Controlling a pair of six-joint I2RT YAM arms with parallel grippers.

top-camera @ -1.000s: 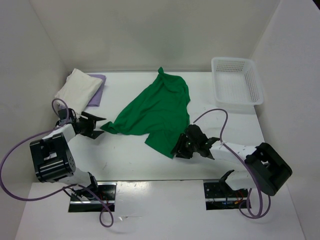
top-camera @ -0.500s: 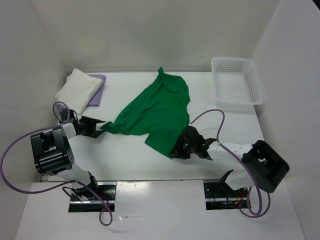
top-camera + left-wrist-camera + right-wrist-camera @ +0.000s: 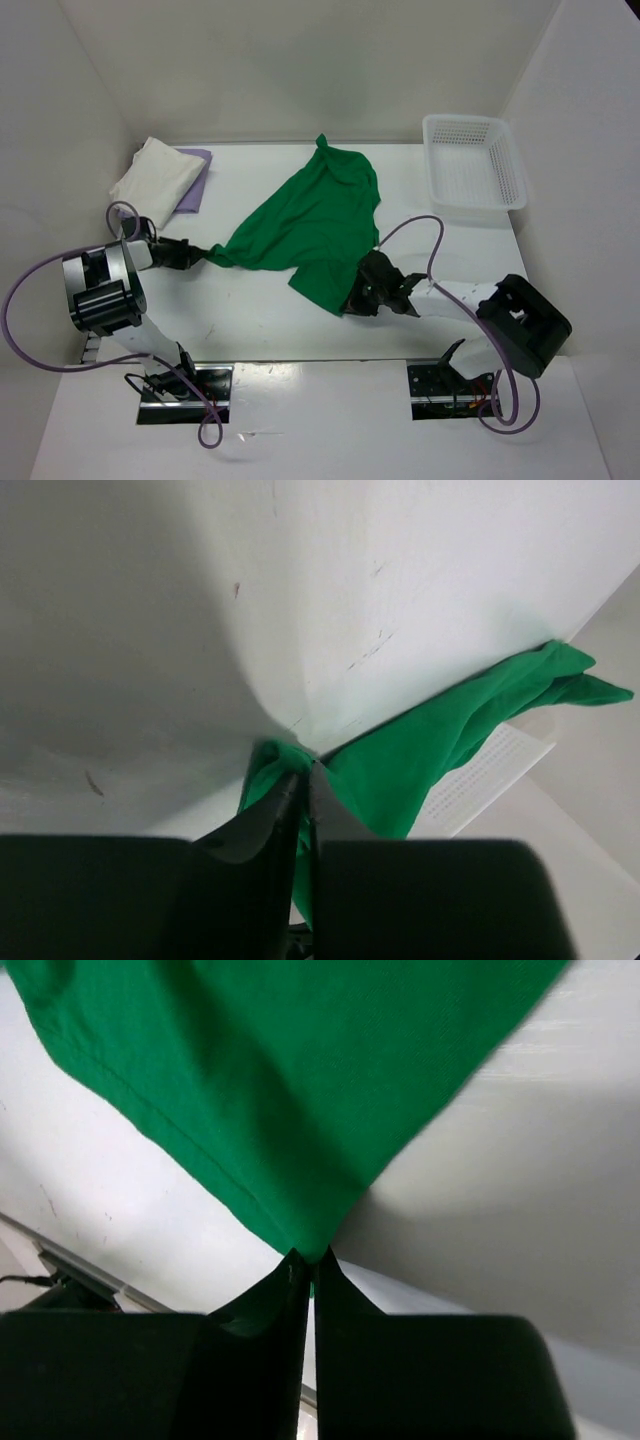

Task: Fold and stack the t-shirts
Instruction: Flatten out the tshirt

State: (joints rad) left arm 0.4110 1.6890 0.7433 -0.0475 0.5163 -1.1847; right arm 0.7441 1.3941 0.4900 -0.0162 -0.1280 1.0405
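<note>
The bright green t-shirt [image 3: 315, 225] lies spread and rumpled across the middle of the table. My left gripper [image 3: 203, 256] is shut on its left corner; in the left wrist view the green t-shirt [image 3: 420, 750] runs between the black jaws of the left gripper [image 3: 302, 772]. My right gripper [image 3: 357, 298] is shut on the shirt's near corner, and the right wrist view shows the green t-shirt [image 3: 290, 1090] pinched to a point at the right gripper [image 3: 308, 1258]. The cream white t-shirt [image 3: 157, 178] lies folded on the lavender t-shirt [image 3: 196, 182] at the back left.
A white mesh basket [image 3: 473, 172] stands at the back right corner. White walls close in the table on the left, back and right. The arm bases and purple cables [image 3: 430, 240] are at the near edge.
Both grippers have gone from open to shut on the green shirt's corners. The left gripper moved slightly right onto the left corner; the right gripper edged a little left.
</note>
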